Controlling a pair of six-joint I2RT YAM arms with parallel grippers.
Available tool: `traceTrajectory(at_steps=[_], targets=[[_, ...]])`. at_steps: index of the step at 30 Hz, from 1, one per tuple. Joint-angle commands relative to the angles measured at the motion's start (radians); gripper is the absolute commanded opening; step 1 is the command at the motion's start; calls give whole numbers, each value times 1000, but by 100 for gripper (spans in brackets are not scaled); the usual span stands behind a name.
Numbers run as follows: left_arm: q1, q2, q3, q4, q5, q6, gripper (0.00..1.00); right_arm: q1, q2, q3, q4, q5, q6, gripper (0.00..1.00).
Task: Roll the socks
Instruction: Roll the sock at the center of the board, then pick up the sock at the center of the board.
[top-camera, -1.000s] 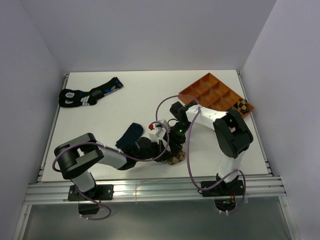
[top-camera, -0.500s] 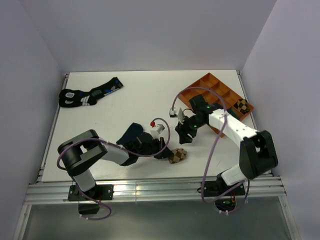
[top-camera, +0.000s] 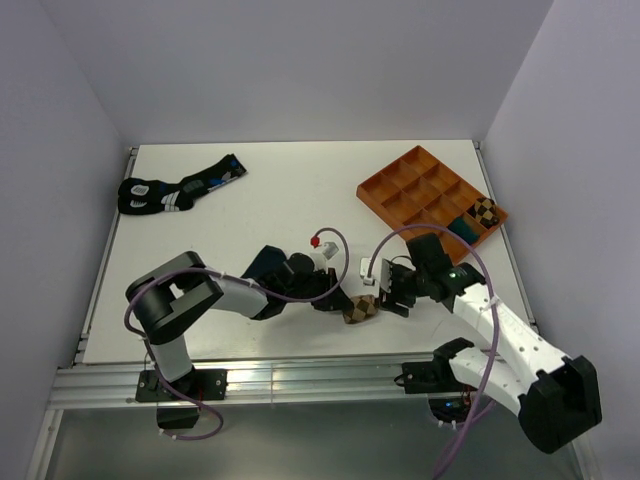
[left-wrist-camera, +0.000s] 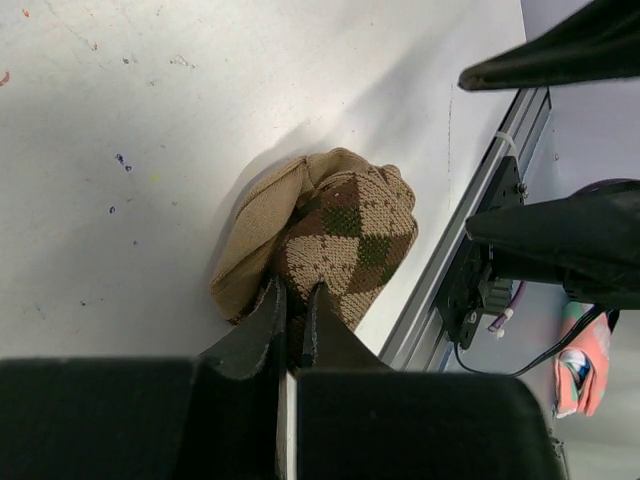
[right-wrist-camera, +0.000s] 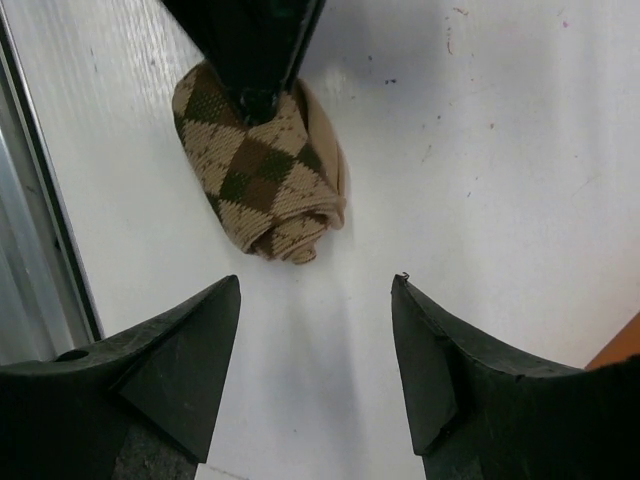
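Pinches rolled tan argyle sock (left-wrist-camera: 340, 235) in clenched left end effector (left-wrist-camera: 292, 300) near desk (top-camera: 280, 190) front edge. Holds right end effector (right-wrist-camera: 315, 288) released just beside roll. Shows navy sock (top-camera: 266, 261) by left arm.

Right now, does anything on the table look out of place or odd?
Mostly no. The argyle sock roll sits near the table's front edge, pinched by the left gripper. The navy sock lies loose, partly under that arm, seemingly unrolled.

Left fingers (left-wrist-camera: 255, 335) pinched together, right fingers (right-wrist-camera: 185, 340) spread wide, facing each other
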Motion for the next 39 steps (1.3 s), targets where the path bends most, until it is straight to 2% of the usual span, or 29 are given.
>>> traceTrajectory(at_steps=[1, 9, 13, 19, 24, 30, 39], targets=[[8, 61, -10, -207, -8, 41, 0, 12, -91, -52, 56, 9, -107, 70], [25, 101, 29, -233, 31, 34, 0, 96, -174, -127, 87, 49, -140, 71], [31, 113, 40, -242, 47, 29, 0, 235, -188, -189, 138, 129, -109, 72], [36, 119, 59, -270, 60, 38, 0, 355, -211, -239, 213, 233, -92, 72], [38, 128, 74, -280, 75, 43, 0, 400, -240, -274, 285, 305, -103, 72], [47, 144, 82, -279, 100, 41, 0, 427, -223, -286, 294, 336, -126, 72], [67, 162, 98, -289, 142, 51, 0, 472, -136, -316, 325, 383, -159, 72]])
